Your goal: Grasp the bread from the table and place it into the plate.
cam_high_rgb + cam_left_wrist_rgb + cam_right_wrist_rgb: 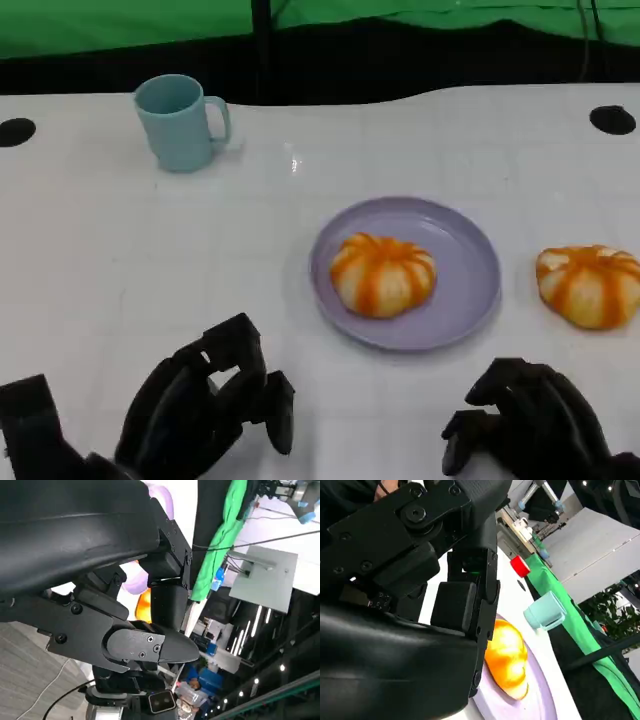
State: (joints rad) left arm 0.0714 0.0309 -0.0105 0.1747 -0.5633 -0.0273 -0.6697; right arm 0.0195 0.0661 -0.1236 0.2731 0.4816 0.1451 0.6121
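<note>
One orange-and-white striped bread lies on the lavender plate in the middle of the white table. A second, similar bread sits on the table to the plate's right. My left hand hovers low at the near edge, left of the plate, fingers closed and holding nothing. My right hand is at the near edge below the gap between plate and second bread, also holding nothing. The right wrist view shows a bread on the plate just past my fingers. The left wrist view catches a sliver of orange bread.
A light teal mug stands at the back left, also seen as the mug in the right wrist view beside a red object. Black round marks sit near the table's far corners. A green backdrop hangs behind.
</note>
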